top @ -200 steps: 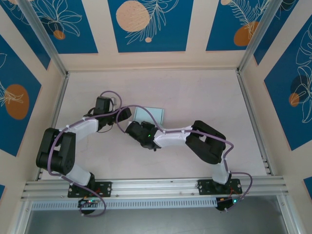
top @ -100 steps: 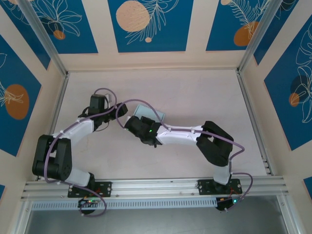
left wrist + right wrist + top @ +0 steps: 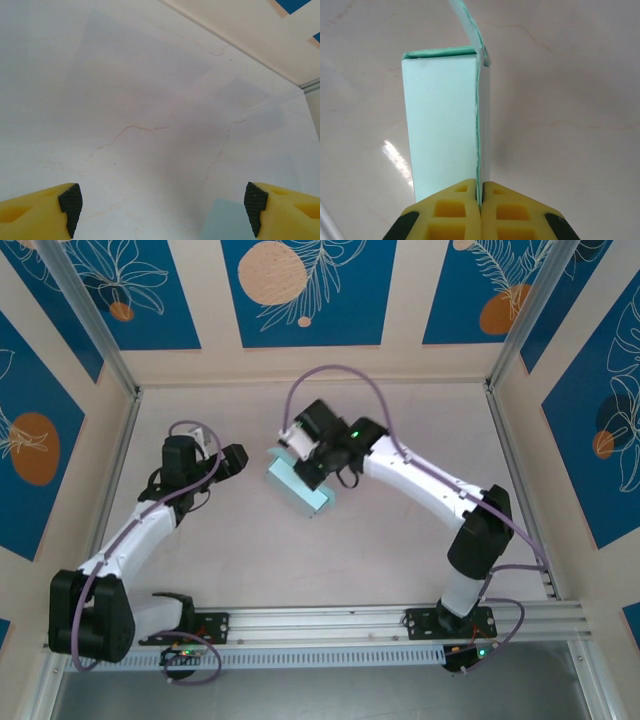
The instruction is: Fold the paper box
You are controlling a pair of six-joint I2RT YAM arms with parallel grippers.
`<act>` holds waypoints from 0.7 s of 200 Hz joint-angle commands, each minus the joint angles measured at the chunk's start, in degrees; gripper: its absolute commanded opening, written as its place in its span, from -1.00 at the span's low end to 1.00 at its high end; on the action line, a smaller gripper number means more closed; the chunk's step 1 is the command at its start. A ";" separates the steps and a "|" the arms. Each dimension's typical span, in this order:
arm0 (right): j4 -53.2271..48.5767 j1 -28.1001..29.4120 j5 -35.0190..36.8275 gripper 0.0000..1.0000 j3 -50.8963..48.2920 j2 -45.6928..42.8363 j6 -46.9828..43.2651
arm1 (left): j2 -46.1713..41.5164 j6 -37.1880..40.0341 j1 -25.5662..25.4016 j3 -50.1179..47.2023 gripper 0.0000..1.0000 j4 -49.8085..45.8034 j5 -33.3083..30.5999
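We see the right arm's yellow fingers [image 3: 452, 212] pressed together on a thin edge of the pale light-blue paper box [image 3: 442, 120], which sits near the middle of the white marbled tabletop [image 3: 420, 430]. The left arm's yellow fingers [image 3: 35, 212] are spread wide, near the box's left side, holding nothing.

Left hand [image 3: 162, 205] spread wide; paper box [image 3: 225, 222] corner lies beyond.

One paper box [image 3: 442, 120] is counted, reaching straight out from the fingertips of the right gripper [image 3: 480, 192]. Two grippers are counted in all, the other being the left gripper [image 3: 162, 205]. One table [image 3: 400, 420] is counted, lying beneath both claws.
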 commanded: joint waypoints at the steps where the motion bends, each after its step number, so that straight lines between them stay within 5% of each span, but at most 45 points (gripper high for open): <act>1: -11.69 -3.65 -17.90 -1.00 3.89 3.37 1.50 | -2.08 -2.39 0.75 -4.67 0.71 4.16 0.05; 31: -16.48 -6.38 -28.24 -1.00 7.80 8.40 -3.92 | -1.69 -5.04 0.67 -9.03 0.72 10.76 4.37; 66: -19.35 -6.60 -30.83 -1.00 10.22 11.91 -9.96 | -1.49 -5.52 0.42 -11.55 0.74 15.90 7.19; 140: -23.10 -6.30 -16.32 -1.00 18.22 19.65 -10.94 | 1.14 -6.74 -0.03 -13.28 0.74 21.84 8.51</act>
